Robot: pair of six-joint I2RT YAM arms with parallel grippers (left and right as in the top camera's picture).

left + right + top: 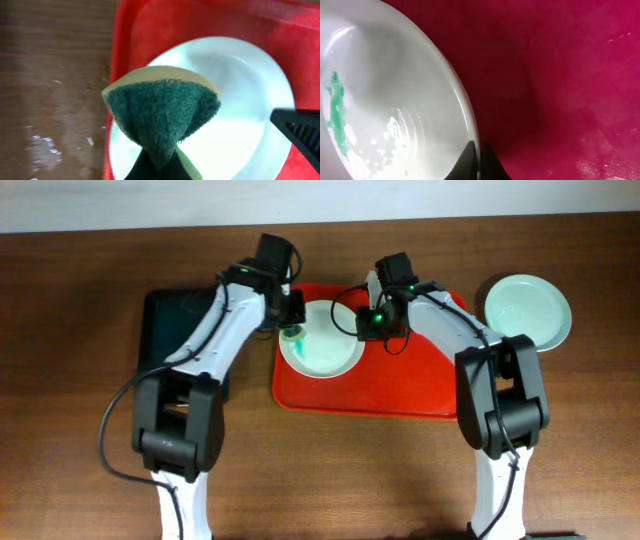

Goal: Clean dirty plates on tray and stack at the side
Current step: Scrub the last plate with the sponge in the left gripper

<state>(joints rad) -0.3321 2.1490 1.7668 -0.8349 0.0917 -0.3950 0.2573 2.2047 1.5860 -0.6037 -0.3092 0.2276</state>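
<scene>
Overhead, the white plate (325,355) is sitting in the left half of the red tray (400,390), close to its left rim. In the right wrist view a teal smear (337,115) is showing on its wet, glossy inside. The plate is looking rigid, light and probably breakable, and the wet glaze is likely making it slippery. The thin raised rim seems the safest place to take hold, away from the soiled bowl.

The right gripper (479,155) is doing just that, with its jaws nearly together and pinching the plate's near rim. The left gripper (157,167) is hanging over the plate's left edge, its jaws squeezing a soft sponge (160,105) so that it is folding, green scouring face towards the camera.

I am counting two plates in view: this one and a mint-green plate (528,310) lying on the table (80,300) well to the right of the tray. There is also one sponge, one red tray and one black tray (165,320) just left of the red one.
</scene>
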